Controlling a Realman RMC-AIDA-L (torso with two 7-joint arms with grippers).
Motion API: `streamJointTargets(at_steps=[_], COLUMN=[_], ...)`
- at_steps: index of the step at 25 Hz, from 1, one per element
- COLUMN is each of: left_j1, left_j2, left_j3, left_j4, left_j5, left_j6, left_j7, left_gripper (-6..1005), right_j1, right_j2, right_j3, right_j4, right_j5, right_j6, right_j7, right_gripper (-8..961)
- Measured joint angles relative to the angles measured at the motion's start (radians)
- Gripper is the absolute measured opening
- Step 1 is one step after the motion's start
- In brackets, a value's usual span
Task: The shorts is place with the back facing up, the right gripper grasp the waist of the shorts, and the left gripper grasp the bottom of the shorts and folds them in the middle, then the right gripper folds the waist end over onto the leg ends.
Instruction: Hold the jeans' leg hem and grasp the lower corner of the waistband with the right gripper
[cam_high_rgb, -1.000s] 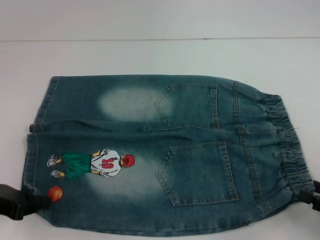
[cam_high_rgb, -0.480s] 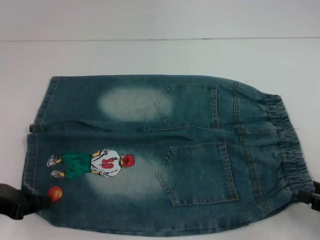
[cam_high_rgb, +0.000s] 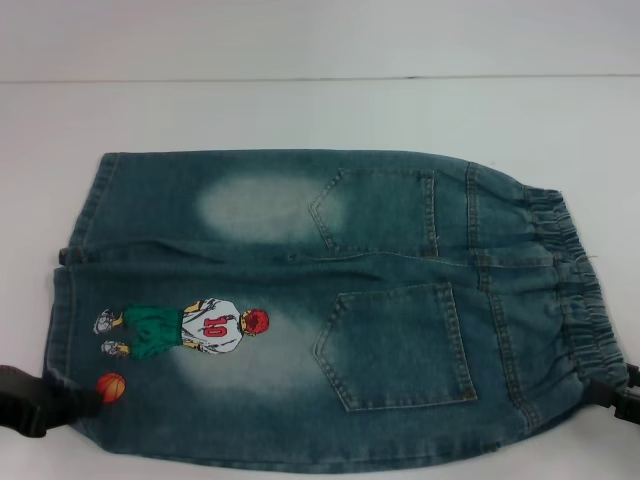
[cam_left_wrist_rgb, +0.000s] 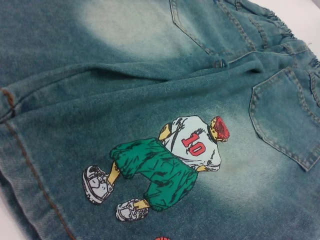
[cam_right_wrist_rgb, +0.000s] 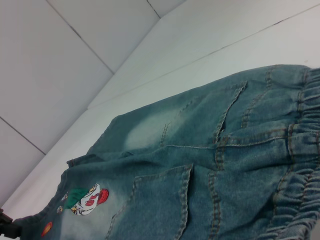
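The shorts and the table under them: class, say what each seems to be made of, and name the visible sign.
The shorts: apparently faded blue-green denim, shown by the twill weave, tan topstitching and bleached patches; the basketball player print looks like flat printed ink. The waistband seems elasticated, being tightly gathered. The table: smooth matte white, possibly laminate; the material is unclear.

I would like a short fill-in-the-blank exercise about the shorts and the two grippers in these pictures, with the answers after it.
1. The printed player on the shorts wears the number ____.
2. The shorts lie with two ____ pockets facing up.
3. The left gripper is at the leg hem; the right gripper is at the elastic ____.
4. An orange ____ is printed beside the left gripper.

Answers: 10; back; waist; ball
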Motion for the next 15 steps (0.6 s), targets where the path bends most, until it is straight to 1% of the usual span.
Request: streamJointTargets(at_steps=[9,15], left_j1=[-0.002,-0.006], left_j2=[0.000,0.000], left_j3=[0.000,0.000], left_j4=[0.000,0.000], left_j5=[0.000,0.000], left_j6=[-0.001,-0.002], left_j7=[-0.001,-0.004], left_gripper=[39,39], right_j1=[0.000,0.000], right_j2=[0.000,0.000], right_j3=[0.000,0.000], right_j4=[-0.004,-0.007], right_j5=[0.000,0.000], right_j6=[0.003,0.004], right_j7=[0.002,0.002], right_gripper=[808,643])
